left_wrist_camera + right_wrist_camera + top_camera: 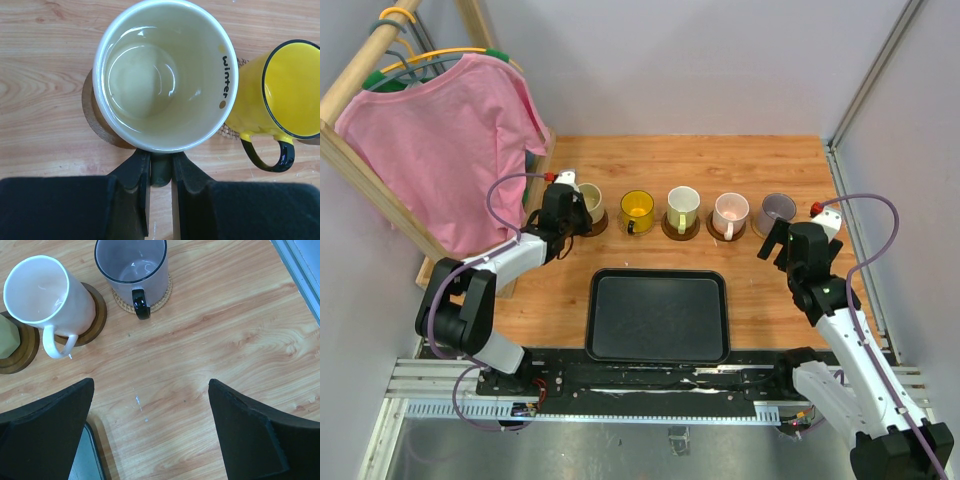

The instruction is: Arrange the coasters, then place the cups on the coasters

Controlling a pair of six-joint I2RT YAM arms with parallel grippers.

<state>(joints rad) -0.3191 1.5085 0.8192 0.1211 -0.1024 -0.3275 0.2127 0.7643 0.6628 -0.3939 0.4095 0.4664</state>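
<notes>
- Left jaws pinch the cream cup (165,75) by its handle, nearly closed; the glossy round cup sits on a dark wooden coaster (89,107).
- Yellow cup (285,90), black-rimmed, stands at 3 o'clock of it on a woven coaster (226,133).
- Right jaws gape wide, holding nothing, over the wood-grain tabletop (240,315).
- Grey cup (131,265) at their 12 o'clock on a tan coaster (156,302), also woven; pink cup (40,290) at 10 o'clock.
- Black rectangular tray (658,315) lies at 6 o'clock of the row.

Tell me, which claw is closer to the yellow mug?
Left. The left claw pinches the handle of the cream mug right beside the yellow mug; the right claw hangs open at the row's far end, near the grey mug.
</notes>
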